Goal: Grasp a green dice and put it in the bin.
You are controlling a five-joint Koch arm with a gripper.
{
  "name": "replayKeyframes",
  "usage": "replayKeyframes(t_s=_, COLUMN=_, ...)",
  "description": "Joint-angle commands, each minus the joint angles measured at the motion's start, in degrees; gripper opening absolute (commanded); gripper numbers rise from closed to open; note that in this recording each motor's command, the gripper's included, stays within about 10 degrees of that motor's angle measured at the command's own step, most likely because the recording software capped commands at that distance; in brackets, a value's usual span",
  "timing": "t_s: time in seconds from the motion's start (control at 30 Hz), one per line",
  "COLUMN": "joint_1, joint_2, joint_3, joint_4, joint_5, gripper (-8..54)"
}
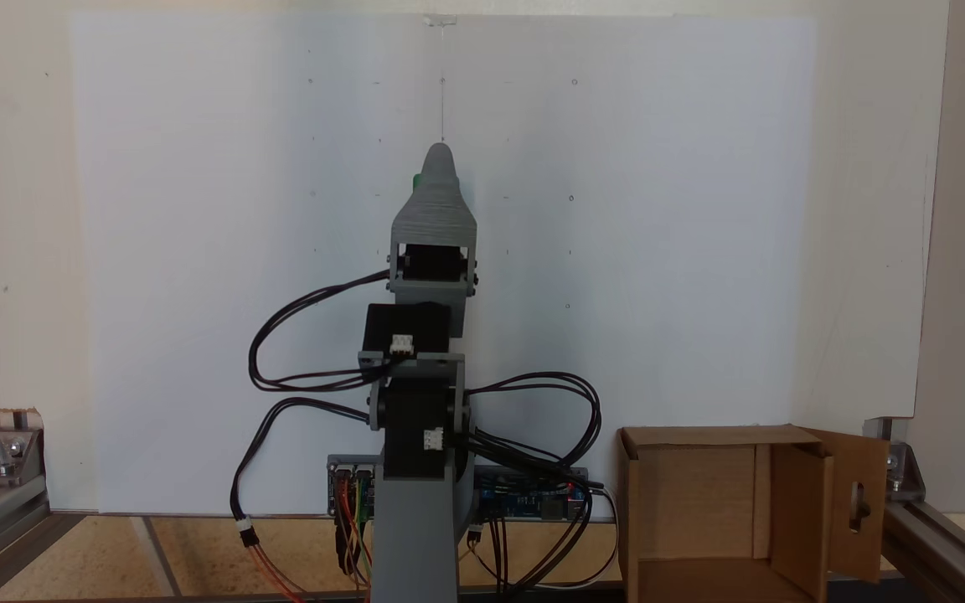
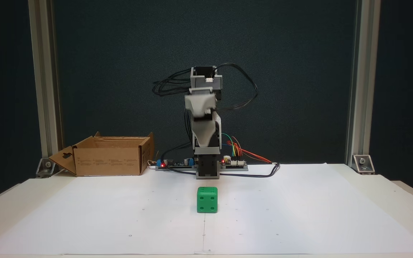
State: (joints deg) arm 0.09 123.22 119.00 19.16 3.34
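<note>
White paper over worktop [image 2: 299, 215], dark backdrop behind. Green dice [image 2: 207, 199] resting free, forward of and below raised fingers [image 2: 206, 143]; fingers part open. Bin [image 2: 109, 157] well apart, leftward in this fixed view. Likely light, rigid, slick plastic; best pinched across 2 flat opposite faces.

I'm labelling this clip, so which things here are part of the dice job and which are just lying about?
Part of the job:
- green dice, on the white paper in front of the arm
- bin, open cardboard box beside the arm's base
- gripper, above the paper, holding nothing

Just lying about:
- circuit boards with wires
- metal frame posts
</note>
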Motion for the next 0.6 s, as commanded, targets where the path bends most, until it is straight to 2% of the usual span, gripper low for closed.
replayKeyframes(t_s=0.0, joint_1=-1.5, joint_2=-0.3, joint_3=-4.7, joint_4=9.1, joint_5=3.4, gripper=43.0)
replayKeyframes(t_s=0.17, joint_1=-4.2, joint_2=-7.3, joint_3=-10.4, joint_4=27.1, joint_5=5.5, gripper=43.0)
replayKeyframes(t_s=0.57, joint_1=-3.5, joint_2=-22.5, joint_3=-20.3, joint_4=27.4, joint_5=6.1, gripper=43.0)
